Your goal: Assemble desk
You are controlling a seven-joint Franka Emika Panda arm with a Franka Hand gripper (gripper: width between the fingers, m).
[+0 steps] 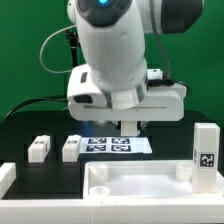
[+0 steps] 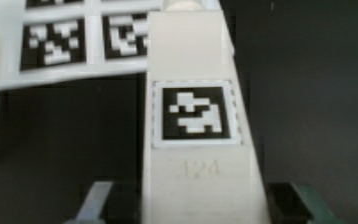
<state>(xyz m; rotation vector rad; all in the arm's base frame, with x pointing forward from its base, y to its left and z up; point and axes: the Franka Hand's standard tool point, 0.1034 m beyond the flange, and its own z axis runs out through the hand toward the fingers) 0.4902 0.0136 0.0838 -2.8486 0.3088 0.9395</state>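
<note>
Found the arm [image 1: 110,50] bent low over the black surface [image 1: 30,125], with its wrist down at the marker board [image 1: 108,146], toward that board's end on the exterior view's right. Saw the jaws closed on a long white leg in the wrist view, with one of the fingers [image 2: 99,203] on either side of it. Made out a dark finger pad against the leg on each side. Read a black-and-white tag [image 2: 194,110] on the leg's upward face. Noted this leg held above the surface, one end reaching beside the board's printed squares. Could pick it out beneath the wrist in the exterior view.

Counted two more legs lying on the surface at the exterior view's left: the left leg [image 1: 40,148] and the middle leg [image 1: 72,148]. Saw them side by side but apart, the middle one just beside the marker board's left edge. Found an upright leg [image 1: 205,155] at the exterior view's right, its tag turned to the camera, close to the right end of the desk panel [image 1: 135,170]; could not tell whether the two touched. Saw the panel lying nearest the camera, wide and white, with a raised rim along its far edge and the two lying legs beyond that edge, clear of it.
</note>
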